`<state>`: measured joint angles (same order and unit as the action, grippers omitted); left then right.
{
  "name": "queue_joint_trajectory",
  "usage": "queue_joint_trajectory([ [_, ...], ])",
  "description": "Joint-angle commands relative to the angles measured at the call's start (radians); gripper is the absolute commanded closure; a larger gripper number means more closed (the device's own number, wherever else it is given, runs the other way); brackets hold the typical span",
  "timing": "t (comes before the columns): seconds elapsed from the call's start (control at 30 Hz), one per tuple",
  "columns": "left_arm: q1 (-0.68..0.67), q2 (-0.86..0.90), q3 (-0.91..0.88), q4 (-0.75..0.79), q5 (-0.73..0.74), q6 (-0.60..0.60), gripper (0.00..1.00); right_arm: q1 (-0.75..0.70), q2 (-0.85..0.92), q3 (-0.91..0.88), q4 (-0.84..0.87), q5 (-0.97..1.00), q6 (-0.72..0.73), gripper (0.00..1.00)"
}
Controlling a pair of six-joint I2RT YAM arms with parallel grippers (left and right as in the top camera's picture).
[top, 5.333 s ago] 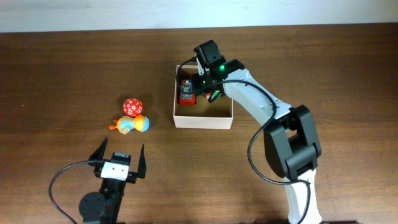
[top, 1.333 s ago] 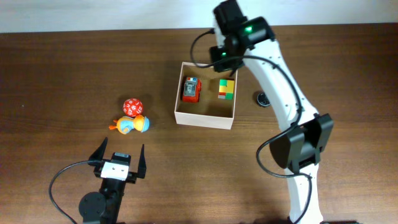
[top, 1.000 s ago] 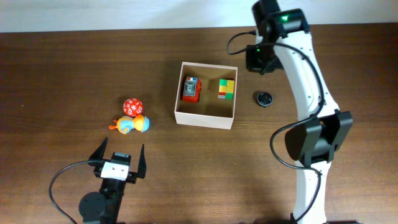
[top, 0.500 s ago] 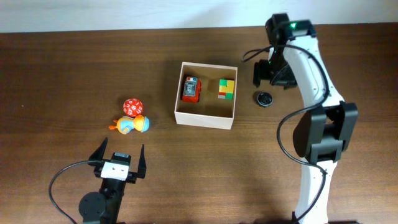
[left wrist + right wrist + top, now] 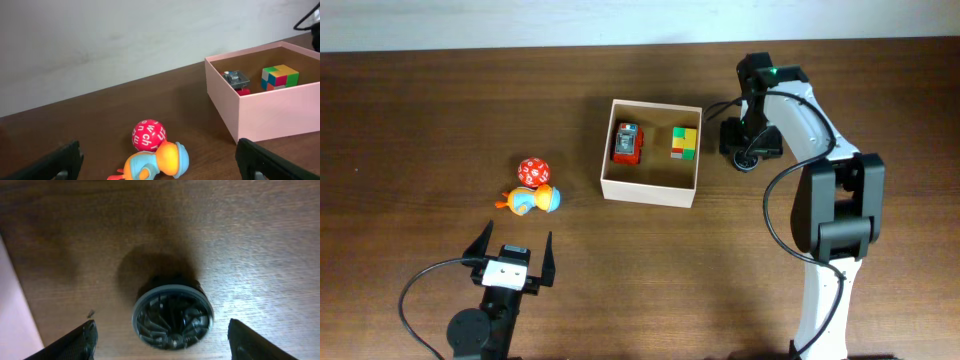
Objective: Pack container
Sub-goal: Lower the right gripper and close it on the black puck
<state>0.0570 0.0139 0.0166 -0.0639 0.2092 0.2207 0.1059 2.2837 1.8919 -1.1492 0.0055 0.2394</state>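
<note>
The container [image 5: 650,191] is a square white-walled box at mid-table, also in the left wrist view [image 5: 270,116]. Inside lie a red toy car [image 5: 626,143] and a colour cube [image 5: 684,142]. Just right of it a small black round wheel [image 5: 747,160] sits on the wood. My right gripper [image 5: 745,148] hangs low over that wheel [image 5: 172,312], open, a finger on either side and neither touching. My left gripper [image 5: 510,256] stands open near the front edge, with nothing between its fingers.
A red ball with white letters [image 5: 533,170] and an orange-and-blue duck toy [image 5: 530,200] lie together left of the container, just ahead of the left gripper [image 5: 162,167]. A pale wall runs along the table's far edge.
The right arm left the container, swung right past it and came down over the black wheel, its jaws opening on the way. The left arm has stayed still.
</note>
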Motion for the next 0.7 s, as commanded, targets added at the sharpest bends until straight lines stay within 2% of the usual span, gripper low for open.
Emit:
queue_joint_trajectory([
  [0.0,-0.004,-0.007,-0.007,0.000,-0.004,0.013,0.01,-0.009,0.001,-0.060,0.049,-0.006,-0.002,0.23],
  [0.2,-0.004,-0.007,-0.007,0.000,-0.004,0.013,0.01,-0.015,0.001,-0.122,0.124,-0.006,-0.002,0.25],
  [0.27,-0.004,-0.007,-0.007,0.000,-0.004,0.013,0.01,-0.018,0.001,-0.129,0.133,-0.005,-0.003,0.28],
  [0.33,-0.004,-0.007,-0.007,0.000,-0.004,0.013,0.01,-0.021,0.001,-0.129,0.137,-0.005,-0.003,0.39],
  [0.43,-0.004,-0.007,-0.007,0.000,-0.004,0.013,0.01,-0.023,0.001,-0.129,0.143,-0.005,-0.003,0.47],
  [0.67,-0.004,-0.007,-0.007,0.000,-0.004,0.013,0.01,-0.023,0.001,-0.129,0.156,-0.005,-0.003,0.51],
])
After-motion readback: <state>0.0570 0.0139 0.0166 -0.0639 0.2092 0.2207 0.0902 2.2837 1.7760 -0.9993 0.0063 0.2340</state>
